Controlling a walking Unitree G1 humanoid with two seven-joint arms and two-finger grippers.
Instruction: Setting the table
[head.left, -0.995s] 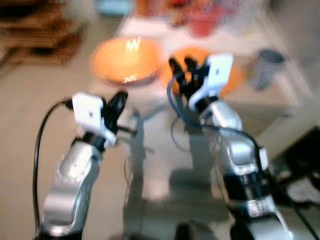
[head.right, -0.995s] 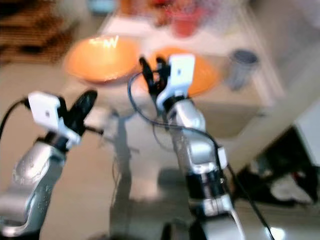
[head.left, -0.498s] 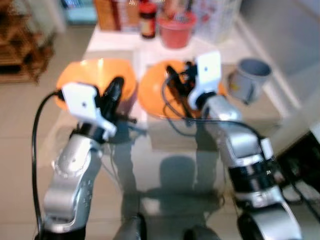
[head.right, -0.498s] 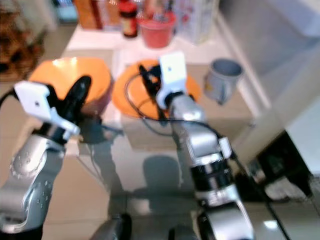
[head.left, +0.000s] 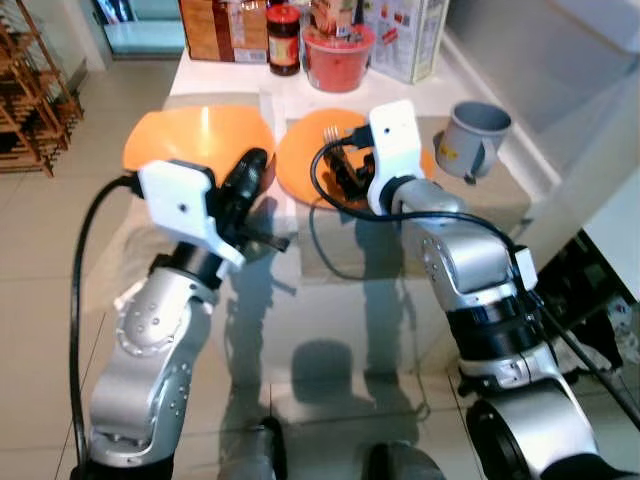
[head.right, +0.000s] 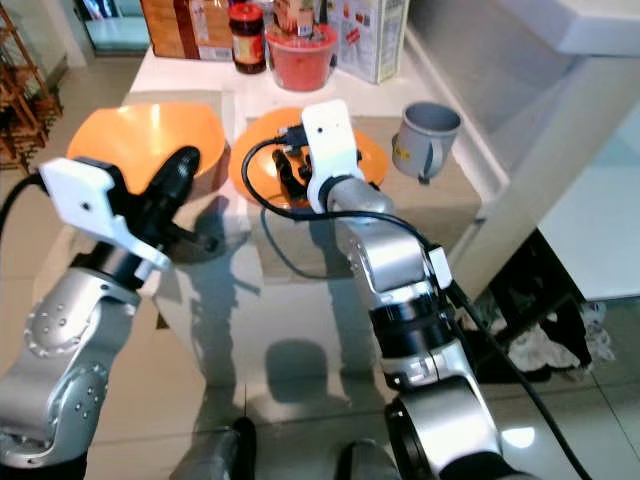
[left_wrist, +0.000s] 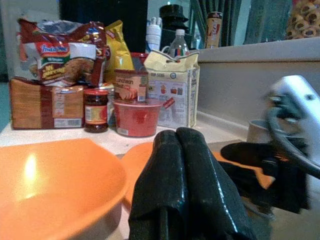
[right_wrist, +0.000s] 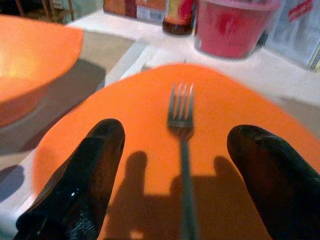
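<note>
An orange plate (head.left: 300, 172) lies on the table (head.left: 480, 205) with a metal fork (head.left: 330, 133) on it. To its left stands an orange bowl (head.left: 195, 138). My right gripper (head.left: 347, 170) hovers low over the plate and is open; in the right wrist view the fork (right_wrist: 181, 107) lies between its black fingers (right_wrist: 95, 165) with nothing gripped. My left gripper (head.left: 245, 182) is shut and empty, held at the near rim of the bowl (left_wrist: 55, 180). In the left wrist view its two fingers (left_wrist: 182, 180) press together.
A grey mug (head.left: 476, 138) stands right of the plate. A red tub (head.left: 338, 55), a dark jar (head.left: 283, 38) and food packets (head.left: 222, 22) line the table's far edge. A wooden rack (head.left: 30, 100) is at far left, a white counter (head.left: 590, 110) at right.
The camera has moved and the picture has sharpened, so bowl, plate and mug sit lower and nearer. Both grippers have come closer to the bowl and the plate.
</note>
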